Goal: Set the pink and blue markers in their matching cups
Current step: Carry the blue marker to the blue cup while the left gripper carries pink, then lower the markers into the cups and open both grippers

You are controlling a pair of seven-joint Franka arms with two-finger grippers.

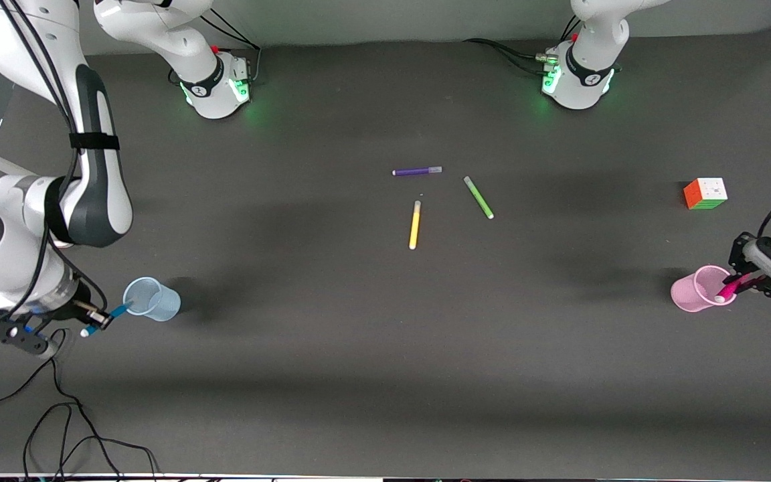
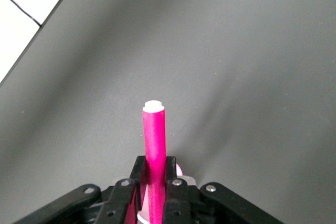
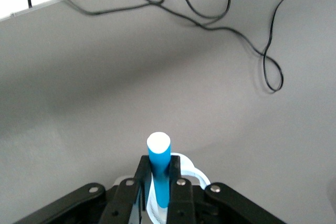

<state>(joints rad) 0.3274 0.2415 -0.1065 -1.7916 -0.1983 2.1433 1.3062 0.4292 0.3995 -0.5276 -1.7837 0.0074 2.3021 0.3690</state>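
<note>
Table: dark grey mat (image 1: 359, 375), cables trailing off its near edge.
Left gripper (image 1: 747, 281): clenched on the pink marker (image 1: 732, 289), tip at the pink cup (image 1: 697, 289) rim.
Right gripper (image 1: 94, 318): clenched on the blue marker (image 1: 108, 316), beside the blue cup (image 1: 151, 298).
Wrist views only: each marker's white end, pink (image 2: 154, 145), blue (image 3: 159, 174).
Front only: purple pen (image 1: 417, 171), yellow pen (image 1: 415, 225), green pen (image 1: 478, 197), puzzle cube (image 1: 705, 193).
Writing: none legible.

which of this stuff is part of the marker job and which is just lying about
Part of the job:
- pink marker, held by the left pincer at the pink cup
- blue marker, held by the right pincer at the blue cup

Just lying about:
- purple marker
- green marker
- yellow marker
- puzzle cube
</note>
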